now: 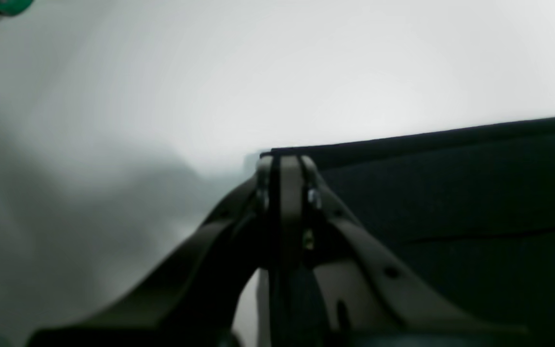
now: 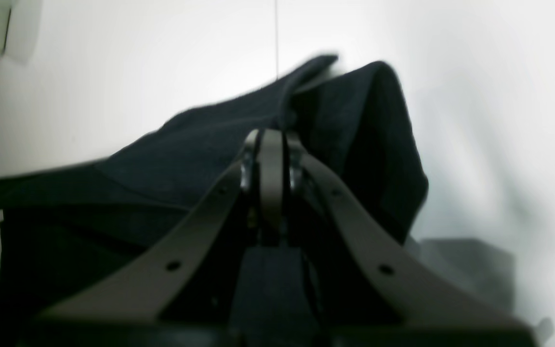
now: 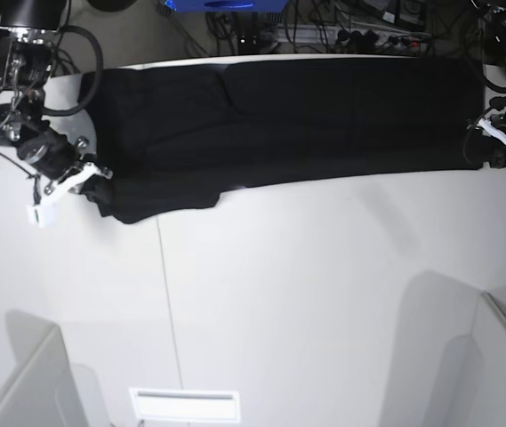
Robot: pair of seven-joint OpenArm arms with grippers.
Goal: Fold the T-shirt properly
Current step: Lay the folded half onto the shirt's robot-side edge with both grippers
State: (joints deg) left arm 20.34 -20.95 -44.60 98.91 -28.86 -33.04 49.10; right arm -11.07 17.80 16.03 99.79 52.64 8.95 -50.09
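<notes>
Risk – slippage: we hold the large black cloth T-shirt (image 3: 288, 120) across the frame's top, right gripper (image 3: 94, 181) and left gripper (image 3: 491, 153) both clamped on its ends – uneven pulling could free a corner

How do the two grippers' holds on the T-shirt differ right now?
The left gripper pinches a flat, taut corner of the T-shirt; the right gripper clamps a bunched, humped fold. The left grip sits at the cloth's very edge; the right grip has cloth rising past it. Both are shut on the shirt.
</notes>
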